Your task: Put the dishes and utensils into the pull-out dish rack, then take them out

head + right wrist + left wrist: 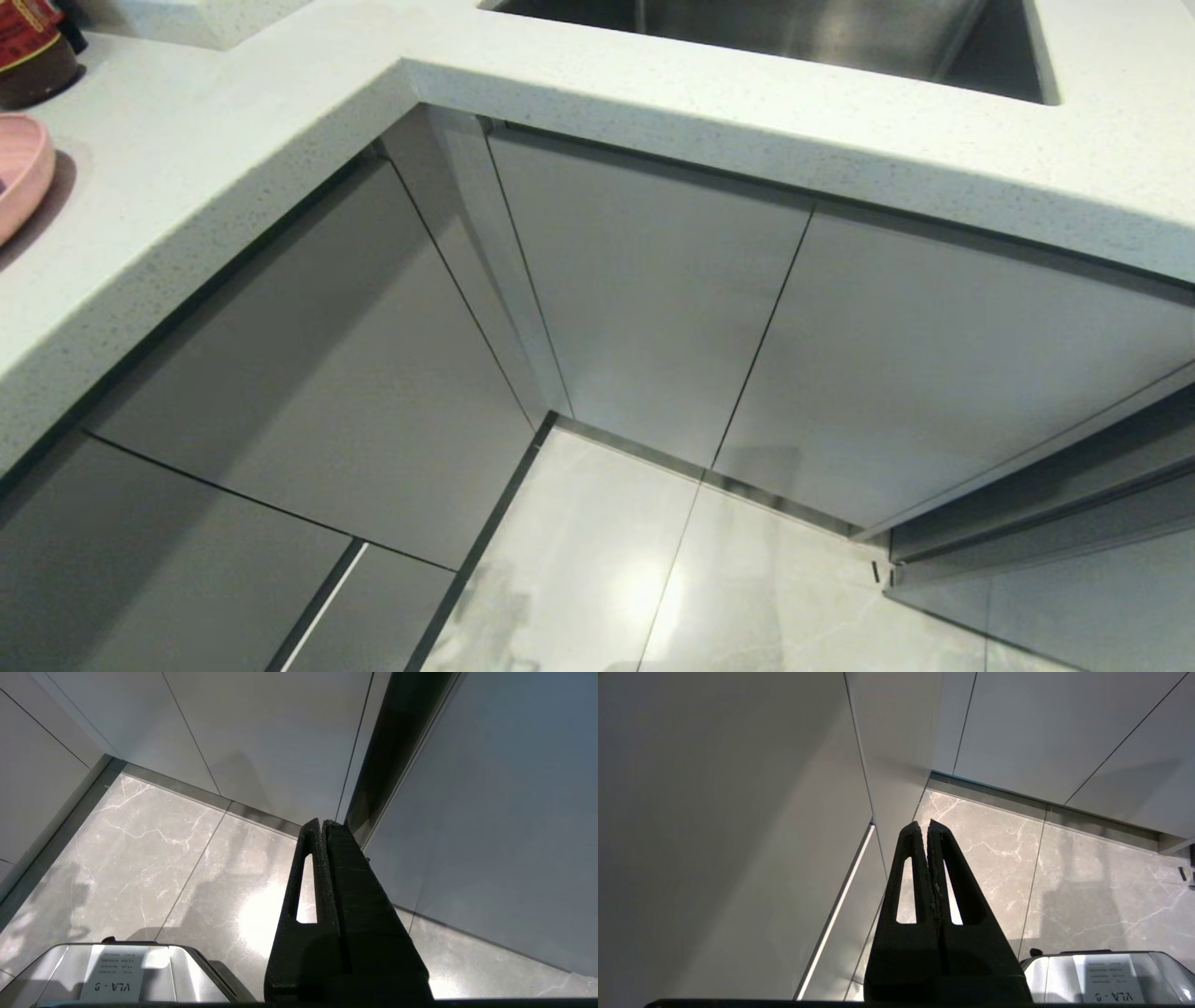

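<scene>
The round pink matte plastic plate (21,177) sits on the speckled white stone countertop (653,84) at about nine o'clock in the head view, only its rim showing. The pull-out dish rack itself is not visible: every pale flat cabinet front (644,308) below the counter looks closed except the one at the far right, which stands out with a dark gap behind it. The bowl, chopsticks and cutlery are also out of sight.

The left gripper (923,823) hangs low over the grey marbled floor tiles (1087,882), its black fingers pressed together and holding nothing. The right gripper (322,822) is likewise pinched closed and empty.

The likely risk: the fronts are handle-less and look alike, so a closed gripper may pick the wrong panel or slip off a narrow seam. The cramped corner also invites knocking an arm against the counter edge.

On the robot's silver base (1106,975), a white label (1111,980) shows upside-down "VLA - 9". A dark jar with a red label (33,47), at ten o'clock, bears print too small to read.
</scene>
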Tool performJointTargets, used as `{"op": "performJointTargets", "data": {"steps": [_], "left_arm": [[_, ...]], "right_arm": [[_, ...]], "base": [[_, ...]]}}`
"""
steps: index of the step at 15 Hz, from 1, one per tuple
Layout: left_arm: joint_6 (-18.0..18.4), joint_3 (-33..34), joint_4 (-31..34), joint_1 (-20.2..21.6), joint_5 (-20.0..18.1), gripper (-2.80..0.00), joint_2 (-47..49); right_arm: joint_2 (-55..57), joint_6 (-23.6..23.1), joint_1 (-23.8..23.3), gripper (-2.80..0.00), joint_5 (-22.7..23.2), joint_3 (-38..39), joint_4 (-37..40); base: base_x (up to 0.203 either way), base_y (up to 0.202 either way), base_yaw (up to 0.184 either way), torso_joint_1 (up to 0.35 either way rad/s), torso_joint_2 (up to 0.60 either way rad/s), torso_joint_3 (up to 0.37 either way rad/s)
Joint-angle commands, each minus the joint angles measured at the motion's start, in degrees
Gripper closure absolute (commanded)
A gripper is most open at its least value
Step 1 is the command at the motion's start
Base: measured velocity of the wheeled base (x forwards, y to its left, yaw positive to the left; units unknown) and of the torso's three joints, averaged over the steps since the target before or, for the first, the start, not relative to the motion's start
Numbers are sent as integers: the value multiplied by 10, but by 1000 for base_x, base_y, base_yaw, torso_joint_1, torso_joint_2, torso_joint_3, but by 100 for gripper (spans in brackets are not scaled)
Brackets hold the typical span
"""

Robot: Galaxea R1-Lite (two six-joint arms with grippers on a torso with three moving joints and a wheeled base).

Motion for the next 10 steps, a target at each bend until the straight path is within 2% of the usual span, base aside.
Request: {"op": "performJointTargets", "data": {"steps": [1, 5, 7, 10], "left_arm": [[0, 1, 1, 1, 0, 0, 1], [-3, 1, 0, 0, 1, 0, 1], [-19, 1, 0, 0, 0, 0, 1], [-17, 0, 0, 0, 0, 0, 0]], "right_arm": [[0, 0, 0, 0, 0, 0, 0], [0, 0, 0, 0, 0, 0, 0], [0, 0, 0, 0, 0, 0, 0], [0, 0, 0, 0, 0, 0, 0]], "base": [[0, 0, 0, 0, 0, 0], [0, 0, 0, 0, 0, 0], [0, 0, 0, 0, 0, 0], [0, 0, 0, -1, 4, 129]]}}
